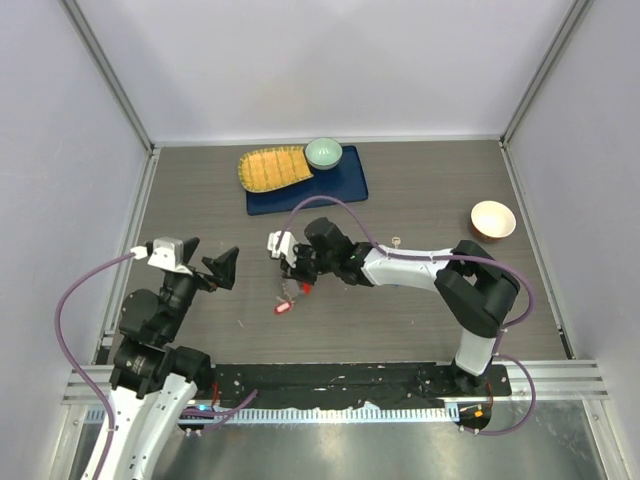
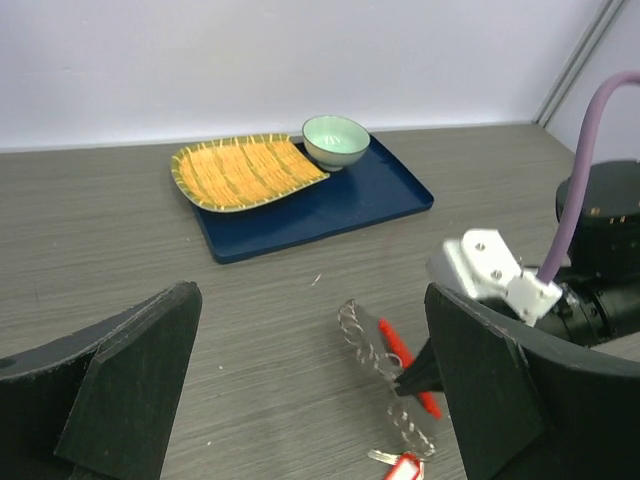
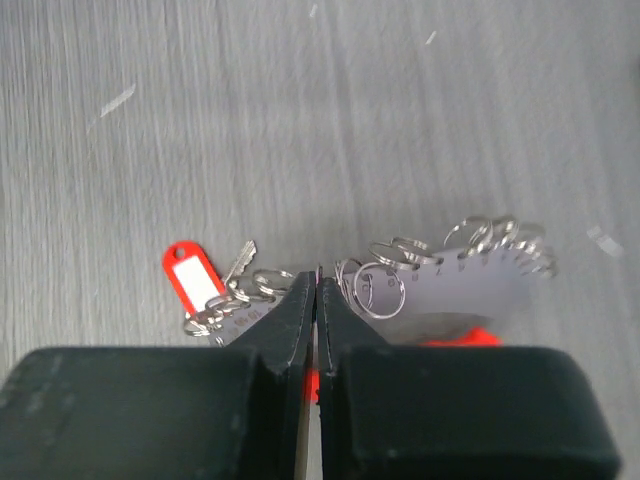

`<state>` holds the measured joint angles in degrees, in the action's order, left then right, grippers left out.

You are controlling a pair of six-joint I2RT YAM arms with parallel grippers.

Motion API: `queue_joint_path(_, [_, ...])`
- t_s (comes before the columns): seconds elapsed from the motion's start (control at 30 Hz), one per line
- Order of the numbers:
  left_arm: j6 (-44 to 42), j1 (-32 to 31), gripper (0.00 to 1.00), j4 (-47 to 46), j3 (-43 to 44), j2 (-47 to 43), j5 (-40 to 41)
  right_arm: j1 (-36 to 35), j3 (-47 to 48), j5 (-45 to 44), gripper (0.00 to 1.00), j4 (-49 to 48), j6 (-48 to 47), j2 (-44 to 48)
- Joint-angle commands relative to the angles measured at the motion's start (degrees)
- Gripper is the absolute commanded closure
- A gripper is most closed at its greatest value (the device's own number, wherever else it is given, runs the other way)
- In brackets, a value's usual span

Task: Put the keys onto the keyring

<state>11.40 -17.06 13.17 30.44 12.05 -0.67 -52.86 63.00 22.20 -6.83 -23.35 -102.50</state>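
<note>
keyring [image 3: 450, 285]: curved pale strip edged with silver rings, red tag underneath. red-headed key [image 3: 192, 275] lies flat just beside one end.

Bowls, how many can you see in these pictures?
2. A pale green bowl sits at the far edge of the blue tray, beside the yellow woven mat. A tan bowl stands alone farther right. Nothing looks able to hide another.
</note>
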Motion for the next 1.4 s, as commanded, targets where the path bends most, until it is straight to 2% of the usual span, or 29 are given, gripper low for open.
queue_joint_path(0.0, [-1.4, 0.3, 0.0, 0.0, 0.8, 2.3, -2.1, 0.0, -6.0, 0.4, 0.99, 0.1, 2.3, 2.0])
queue_joint_path(0.17, [-1.2, 0.4, 0.0, 0.1, 0.7, 3.4, -3.9, 0.0, -10.0, -2.7, 0.99, 1.1, 4.9, 2.7])
queue_joint_path(0.4, [-1.0, 0.3, 0.0, 0.7, 1.1, 5.5, -5.6, 0.0, -8.4, -3.5, 0.91, 5.1, 6.0, 2.1])
queue_joint_path(0.77, [-1.1, 0.3, 0.0, 1.7, 1.5, 6.8, -5.7, 0.0, -1.1, -7.3, 0.62, 16.8, 10.0, 6.0])
queue_joint_path(0.83, [-1.1, 0.3, 0.0, 1.7, 1.4, 6.8, -5.8, 0.0, -0.4, -7.5, 0.61, 18.0, 10.3, 6.3])
queue_joint_path(1.37, [-1.3, 0.2, 0.0, 1.3, 1.1, 6.6, -6.5, 0.0, 2.3, -5.9, 0.64, 19.8, 10.2, -0.5])
